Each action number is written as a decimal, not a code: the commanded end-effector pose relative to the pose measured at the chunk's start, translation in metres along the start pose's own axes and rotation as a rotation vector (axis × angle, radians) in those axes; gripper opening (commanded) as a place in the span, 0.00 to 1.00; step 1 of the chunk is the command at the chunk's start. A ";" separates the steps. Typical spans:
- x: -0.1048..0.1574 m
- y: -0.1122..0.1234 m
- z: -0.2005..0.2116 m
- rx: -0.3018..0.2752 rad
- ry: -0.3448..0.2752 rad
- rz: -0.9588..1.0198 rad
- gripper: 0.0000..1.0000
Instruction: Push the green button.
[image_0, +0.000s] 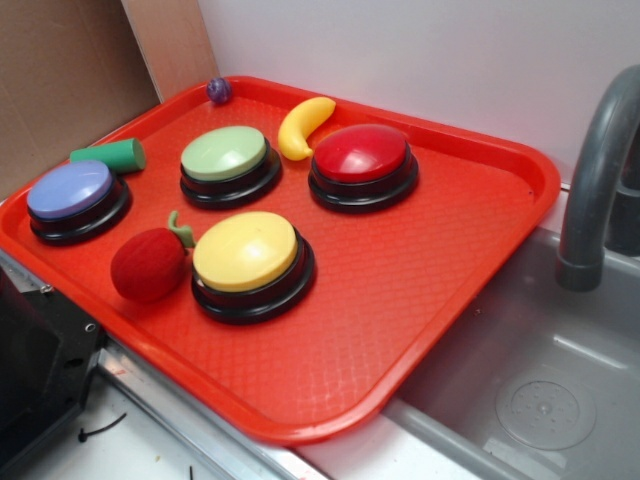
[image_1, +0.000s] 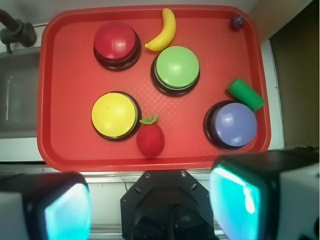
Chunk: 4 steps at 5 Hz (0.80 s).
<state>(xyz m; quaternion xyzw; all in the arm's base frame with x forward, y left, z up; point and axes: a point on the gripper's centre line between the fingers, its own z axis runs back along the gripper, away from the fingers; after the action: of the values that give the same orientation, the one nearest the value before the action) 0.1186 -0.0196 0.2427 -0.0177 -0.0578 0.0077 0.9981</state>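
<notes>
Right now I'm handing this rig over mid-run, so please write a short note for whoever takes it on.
Gripper: open, empty, high above the tray's near edge, touching nothing.
Green button: on the red tray, beside the banana, between the red button and the blue button, behind the yellow button.
Done: nothing visible; no contact with the button.
Left: move over the green button, come down, press it.
</notes>
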 end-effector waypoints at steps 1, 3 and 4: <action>0.000 0.000 0.000 0.000 0.000 0.000 1.00; 0.093 0.074 -0.102 0.076 0.099 0.098 1.00; 0.138 0.086 -0.155 0.069 0.062 -0.036 1.00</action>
<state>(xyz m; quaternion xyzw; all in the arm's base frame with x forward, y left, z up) 0.2616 0.0622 0.0843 0.0110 0.0002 -0.0120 0.9999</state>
